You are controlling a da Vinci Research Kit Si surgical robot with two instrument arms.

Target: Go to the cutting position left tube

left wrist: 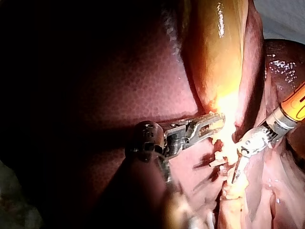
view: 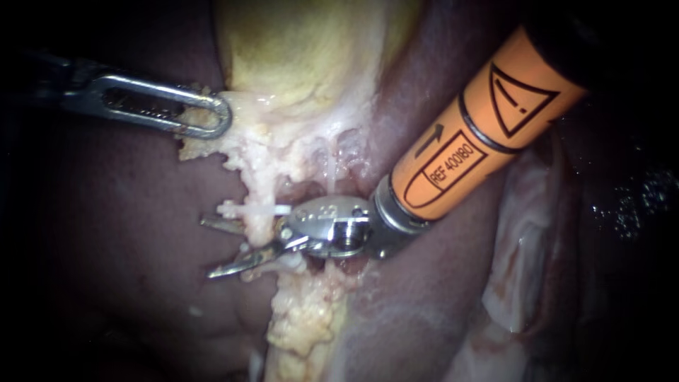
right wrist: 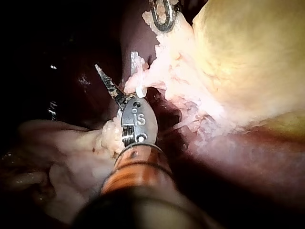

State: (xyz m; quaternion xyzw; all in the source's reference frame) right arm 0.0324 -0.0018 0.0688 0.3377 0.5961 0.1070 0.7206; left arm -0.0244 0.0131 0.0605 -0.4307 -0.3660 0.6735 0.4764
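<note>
Slender silver left instrument [view: 212, 117], at ten o'clock, is clenched on pale fatty tissue [view: 247, 134]. Orange-sleeved right instrument [view: 219, 246] holds its blades parted astride the pale stringy left tube [view: 259, 230] (six o'clock of a white clip [view: 265, 210]). Best to square them across it, clear of the dark liver [view: 141, 283].
</note>
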